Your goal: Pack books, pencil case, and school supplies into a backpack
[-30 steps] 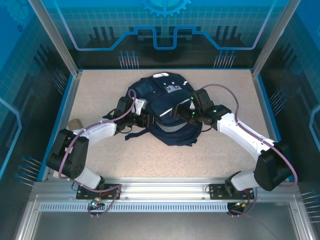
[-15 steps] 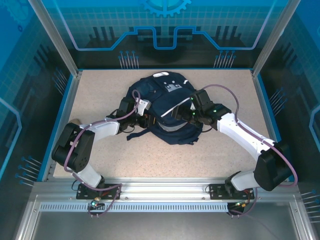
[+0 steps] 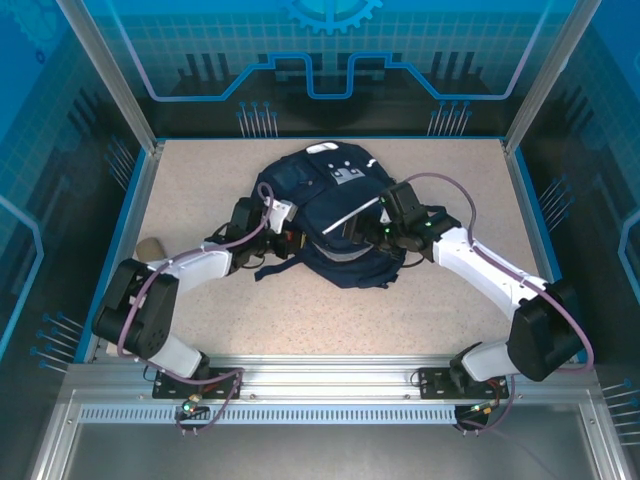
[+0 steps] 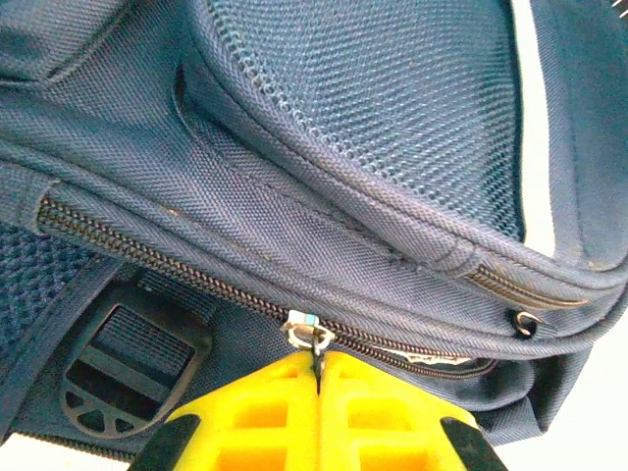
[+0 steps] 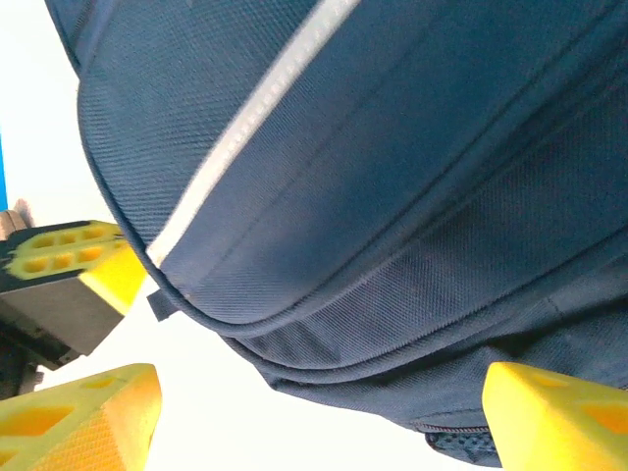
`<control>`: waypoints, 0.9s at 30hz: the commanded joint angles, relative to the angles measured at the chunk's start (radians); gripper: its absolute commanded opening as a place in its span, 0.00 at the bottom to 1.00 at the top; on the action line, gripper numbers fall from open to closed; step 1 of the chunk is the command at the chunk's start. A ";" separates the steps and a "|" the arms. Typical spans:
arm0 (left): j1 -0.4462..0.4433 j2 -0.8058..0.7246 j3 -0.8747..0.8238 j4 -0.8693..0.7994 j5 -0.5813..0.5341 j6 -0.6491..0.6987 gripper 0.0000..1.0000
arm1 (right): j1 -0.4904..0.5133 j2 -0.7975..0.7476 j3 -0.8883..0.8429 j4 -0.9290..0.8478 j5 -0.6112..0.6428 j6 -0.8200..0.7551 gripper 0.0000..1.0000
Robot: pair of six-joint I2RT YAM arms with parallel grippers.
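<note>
Backpack [image 3: 340, 215] zipper pull [image 4: 312, 339] sits pinched in the left claw [image 4: 317, 371]; right claw [image 5: 319, 381] gapes wide alongside.

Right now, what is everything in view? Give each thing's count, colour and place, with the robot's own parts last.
backpack: one, navy with white stripes and a white-and-grey patch, middle of the table
pencil case: one, tan, at the table's left edge, apart from the backpack
zipper pull: one, dark metal, on the backpack's side zip
buckle: one, black plastic, on a strap below that zip
table: one, speckled beige with a blue rim
left gripper: one, yellow fingers, shut on the zipper pull
right gripper: one, yellow fingers, open, at the backpack's right side
</note>
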 commanded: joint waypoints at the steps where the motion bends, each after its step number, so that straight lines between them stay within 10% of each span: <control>1: -0.003 -0.046 -0.038 0.028 0.055 -0.024 0.00 | 0.001 0.037 -0.055 0.049 -0.075 0.041 0.85; 13: -0.101 -0.122 -0.123 0.059 -0.080 -0.090 0.00 | 0.041 0.127 -0.126 0.226 -0.156 0.126 0.80; 20: -0.075 -0.162 -0.094 -0.058 -0.207 -0.084 0.33 | 0.038 0.085 -0.117 0.171 -0.096 0.101 0.80; 27: -0.061 -0.074 0.005 -0.202 -0.232 -0.018 0.42 | 0.038 0.084 -0.119 0.166 -0.094 0.104 0.80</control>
